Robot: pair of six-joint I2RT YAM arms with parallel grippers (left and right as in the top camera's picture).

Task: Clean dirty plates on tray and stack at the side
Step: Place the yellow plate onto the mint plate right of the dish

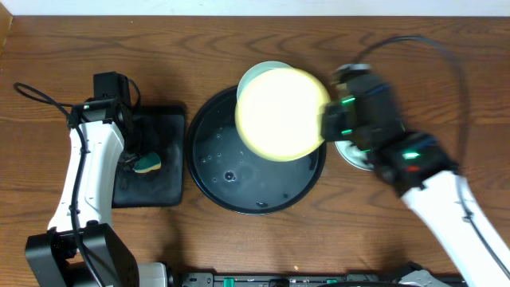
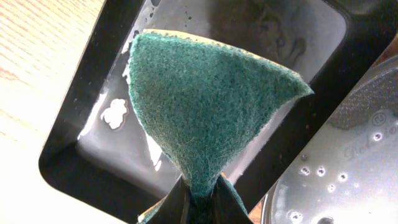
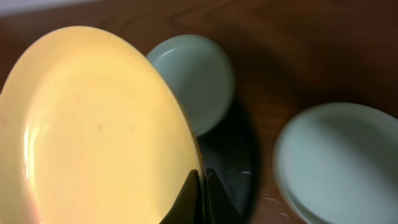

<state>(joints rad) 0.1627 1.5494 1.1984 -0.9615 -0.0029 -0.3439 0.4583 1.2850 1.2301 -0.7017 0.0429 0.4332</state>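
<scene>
Right hand [image 3: 200, 185] clamped on the rim of the yellow plate [image 3: 93, 124], mint plate [image 3: 199, 78] just beyond, second mint plate [image 3: 342, 162] off its right; left hand [image 2: 199, 196] pinches the sponge [image 2: 211, 106].

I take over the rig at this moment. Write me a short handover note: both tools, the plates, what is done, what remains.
Left tool: shut on the sponge, over the small tray.
Right tool: shut on the rim of the yellow plate, held tilted over the round tray.
Far mint plate: at the round tray's far edge.
Side mint plate: on the table, right of the round tray.
Done: apparently one plate set aside.
Left: stack the yellow plate (wiped or not, I cannot tell), then clean and stack the far mint plate.
</scene>
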